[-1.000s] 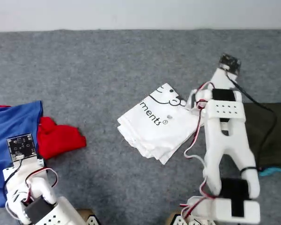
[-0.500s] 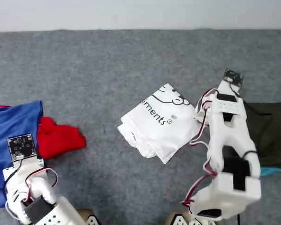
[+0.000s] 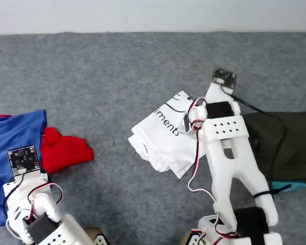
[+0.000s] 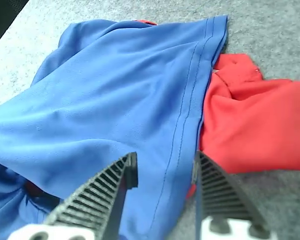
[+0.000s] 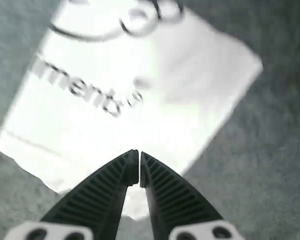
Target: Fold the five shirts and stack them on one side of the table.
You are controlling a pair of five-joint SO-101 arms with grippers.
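A folded white shirt [image 3: 160, 138] with dark print lies mid-table. My right arm [image 3: 222, 127] covers its right part. In the right wrist view my right gripper [image 5: 139, 153] is shut, fingertips together over the white shirt [image 5: 140, 85], with no cloth seen between them. A crumpled blue shirt [image 3: 10, 130] and a red shirt [image 3: 64, 150] lie at the table's left. My left gripper [image 4: 165, 157] is open just above the blue shirt's hem [image 4: 105, 100], beside the red shirt [image 4: 250, 120]. A dark shirt [image 3: 290, 143] lies at the right edge on a teal one [image 3: 296, 186].
Grey carpet-like table surface [image 3: 117, 71] stretches bare across the back, up to a pale wall. The left arm's base [image 3: 30, 214] stands at the front left, and the right arm's base [image 3: 245, 227] at the front right.
My right arm has swung left, from the white shirt's right edge to over the shirt. The left arm and the other shirts have not moved.
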